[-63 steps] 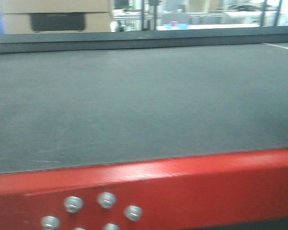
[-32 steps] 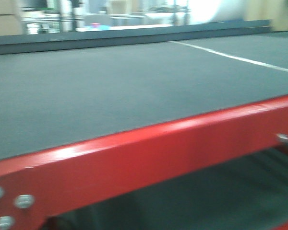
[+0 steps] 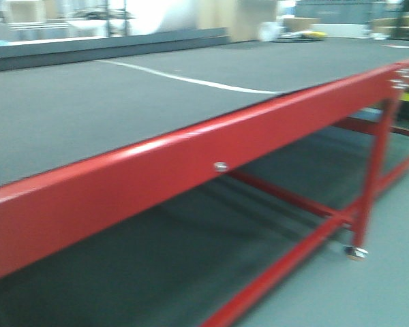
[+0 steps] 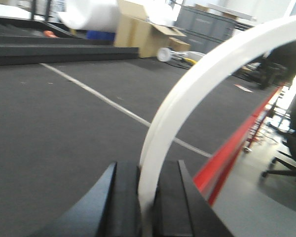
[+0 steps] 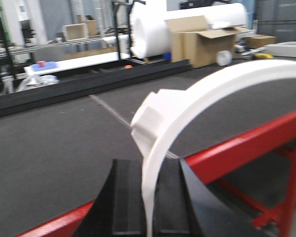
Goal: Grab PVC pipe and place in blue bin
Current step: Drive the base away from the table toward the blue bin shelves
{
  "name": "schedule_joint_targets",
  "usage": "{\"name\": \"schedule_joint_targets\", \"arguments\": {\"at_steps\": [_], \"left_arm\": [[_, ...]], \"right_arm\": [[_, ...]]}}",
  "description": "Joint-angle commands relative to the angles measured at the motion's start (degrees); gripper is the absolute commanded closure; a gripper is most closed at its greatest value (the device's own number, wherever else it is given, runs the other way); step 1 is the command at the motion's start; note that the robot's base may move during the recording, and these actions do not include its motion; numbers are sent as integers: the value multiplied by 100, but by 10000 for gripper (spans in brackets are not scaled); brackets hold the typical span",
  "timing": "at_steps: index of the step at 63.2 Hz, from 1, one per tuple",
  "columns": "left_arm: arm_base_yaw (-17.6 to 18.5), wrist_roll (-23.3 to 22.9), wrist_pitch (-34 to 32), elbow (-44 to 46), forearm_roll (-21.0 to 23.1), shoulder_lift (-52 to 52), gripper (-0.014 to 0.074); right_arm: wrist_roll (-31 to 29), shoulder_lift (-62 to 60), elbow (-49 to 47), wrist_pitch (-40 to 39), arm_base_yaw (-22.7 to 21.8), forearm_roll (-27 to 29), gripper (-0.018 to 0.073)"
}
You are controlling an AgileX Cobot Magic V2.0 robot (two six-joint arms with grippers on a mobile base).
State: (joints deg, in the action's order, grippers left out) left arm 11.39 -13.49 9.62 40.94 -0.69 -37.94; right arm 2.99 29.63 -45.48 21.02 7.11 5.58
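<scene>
Pinching narrowly at 6 o'clock, left tool [image 4: 148, 173] and right tool [image 5: 147, 170] each hold the curved PVC pipe [image 4: 197, 79], which arcs toward 1 o'clock above the counter [image 3: 88, 102]. Beyond, no blue bin shows; swinging could catch the pipe on the red frame [image 3: 191, 153].

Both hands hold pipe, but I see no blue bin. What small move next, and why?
Probably rotate the base slowly to search: left hand and right hand each clamp white pipe, yet no bin shows on the gray table.

Warehouse workshop (cardboard boxes [image 5: 200, 42], foam roll [image 5: 187, 22]).
</scene>
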Motion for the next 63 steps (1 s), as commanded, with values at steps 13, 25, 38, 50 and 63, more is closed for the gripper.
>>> {"name": "schedule_joint_targets", "arguments": {"at_steps": [13, 25, 38, 50, 63], "left_arm": [[-9, -31, -162, 13, 26, 36, 706], [-9, -31, -162, 13, 26, 36, 706], [-9, -31, -162, 13, 26, 36, 706], [-9, -31, -162, 13, 26, 36, 706], [-9, -31, -162, 13, 26, 36, 706]], "right_arm": [[-18, -30, 21, -176, 5, -23, 727], [-18, -30, 21, -176, 5, -23, 727], [-18, -30, 21, -176, 5, -23, 727], [-18, -30, 21, -176, 5, -23, 727], [-18, -30, 21, -176, 5, -23, 727]]}}
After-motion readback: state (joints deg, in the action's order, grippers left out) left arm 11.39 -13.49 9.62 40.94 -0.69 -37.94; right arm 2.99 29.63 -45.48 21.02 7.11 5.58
